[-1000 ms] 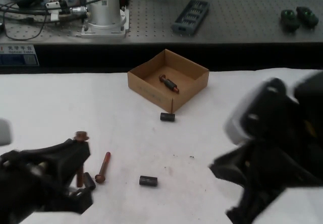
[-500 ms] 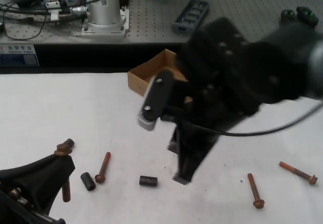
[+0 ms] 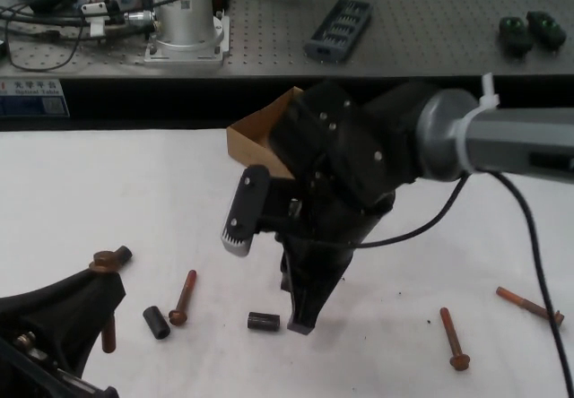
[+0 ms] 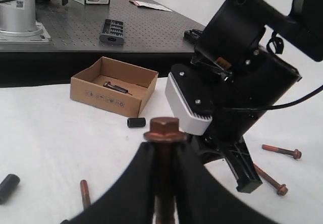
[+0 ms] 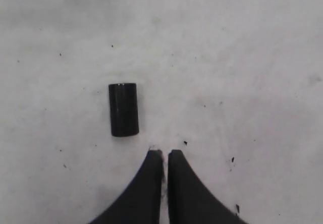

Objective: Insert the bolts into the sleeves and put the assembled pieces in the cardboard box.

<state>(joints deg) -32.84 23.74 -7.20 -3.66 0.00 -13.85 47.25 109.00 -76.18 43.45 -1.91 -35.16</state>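
Observation:
My left gripper (image 4: 163,156) is shut on a rusty bolt (image 4: 162,133), held upright with its hex head up; in the high view this bolt (image 3: 107,301) is at the near left. My right gripper (image 5: 165,155) is shut and empty, tips down above the white cloth near a black sleeve (image 5: 123,109), which also shows in the high view (image 3: 263,322). The cardboard box (image 4: 106,99) stands behind it with one assembled piece (image 4: 116,87) inside. In the high view the right arm hides most of the box (image 3: 251,151).
Another sleeve (image 3: 156,322) and a loose bolt (image 3: 183,297) lie at the near left. A third sleeve (image 4: 136,122) sits in front of the box. Two more bolts (image 3: 452,337) (image 3: 529,306) lie at the near right. A dark bench with equipment runs behind the cloth.
The right arm swung in from the near right to the middle and came down with its tips near the sleeve. The left gripper shifted a little left with its bolt.

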